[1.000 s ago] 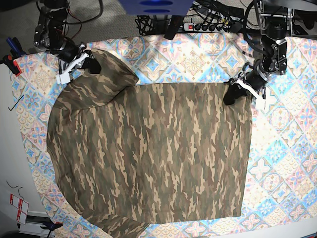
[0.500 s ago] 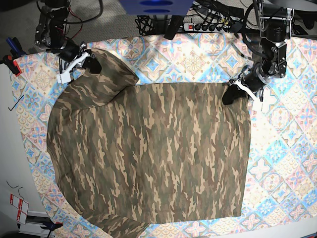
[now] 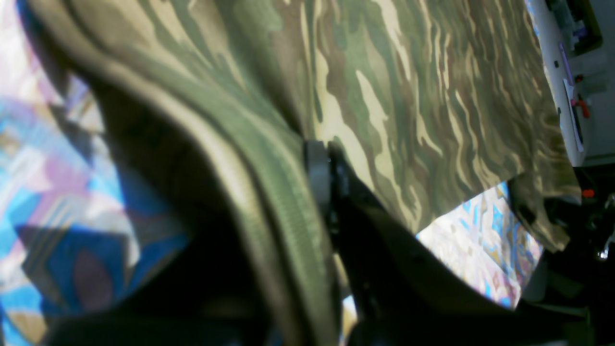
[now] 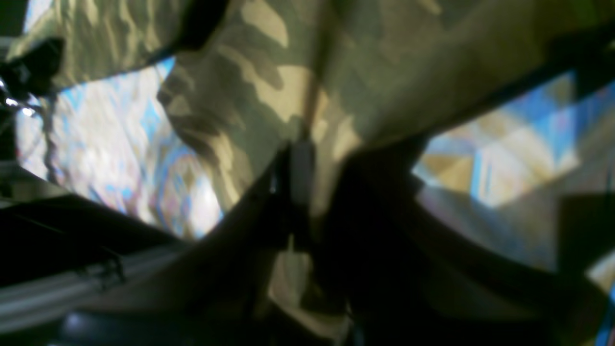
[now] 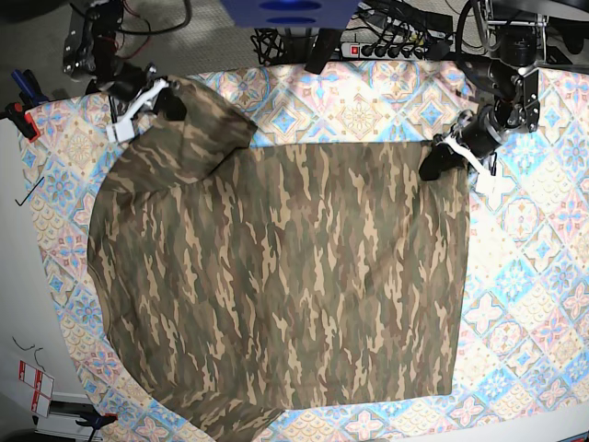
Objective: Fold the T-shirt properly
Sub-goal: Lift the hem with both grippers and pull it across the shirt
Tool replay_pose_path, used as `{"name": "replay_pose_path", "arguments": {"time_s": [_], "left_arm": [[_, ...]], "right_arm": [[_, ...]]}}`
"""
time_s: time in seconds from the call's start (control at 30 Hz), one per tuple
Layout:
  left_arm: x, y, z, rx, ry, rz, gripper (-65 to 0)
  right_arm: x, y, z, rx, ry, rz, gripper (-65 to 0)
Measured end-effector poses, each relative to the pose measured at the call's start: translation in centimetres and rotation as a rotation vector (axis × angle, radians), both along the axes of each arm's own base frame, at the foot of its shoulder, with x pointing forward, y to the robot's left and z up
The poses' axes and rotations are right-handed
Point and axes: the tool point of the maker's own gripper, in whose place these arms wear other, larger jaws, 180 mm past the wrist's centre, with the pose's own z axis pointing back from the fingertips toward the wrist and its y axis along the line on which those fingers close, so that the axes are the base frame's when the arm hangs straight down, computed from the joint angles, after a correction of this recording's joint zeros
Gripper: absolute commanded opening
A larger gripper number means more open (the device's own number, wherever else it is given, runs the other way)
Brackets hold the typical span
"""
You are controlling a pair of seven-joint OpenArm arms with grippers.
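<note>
since both clamped end effectors moved back, t-shirt (image 5: 276,276) top edge pulled farther back

The T-shirt (image 5: 276,276) covers most of the patterned cloth (image 5: 534,304), leaving open strips along the right side and the top centre of the base view. The left gripper (image 5: 433,166) and right gripper (image 5: 170,103), both clamped on the shirt's top corners, occupy those corners. A blue object (image 5: 391,46) and cables lie at the far edge behind the cloth.
</note>
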Motion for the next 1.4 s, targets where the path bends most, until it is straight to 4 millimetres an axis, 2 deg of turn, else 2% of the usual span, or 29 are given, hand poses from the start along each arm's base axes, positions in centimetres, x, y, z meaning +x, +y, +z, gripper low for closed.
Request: {"name": "replay_pose_path", "arguments": {"time_s": [0.23,0.43,0.67,0.87,1.07,1.3,1.4], "left_arm": [[-0.8,0.5,0.0,0.006,-0.023,0.034,-62.0],[-2.5,1.5,0.2,0.029,-0.084,0.086,-62.0],[-4.1,2.5,0.2,0.047,-0.098,0.126,-62.0],[-5.0,3.1,0.3,0.057,-0.106,0.146,-61.9],[-5.0,3.1,0.3,0.057,-0.106,0.147,-61.9],[-4.9,2.4,0.7,0.038,-0.072,0.107,-61.9],[-5.2,2.5,0.7,0.047,0.004,0.050,-61.9]], "right_arm": [[-1.2,-1.4,0.4,-0.045,0.013,-0.015,-64.8],[-2.6,-4.2,0.7,-0.097,0.031,-0.072,-64.8],[-3.2,-7.5,1.7,-0.280,0.052,-0.033,-64.8],[-3.4,-6.6,1.9,-0.283,0.051,-0.022,-64.8],[-2.4,-6.6,3.9,-0.329,-0.005,0.010,-64.8],[-0.1,-5.3,6.0,-0.346,-0.096,0.063,-64.8],[-0.8,-5.3,5.5,-0.354,-0.050,0.083,-64.8]]}}
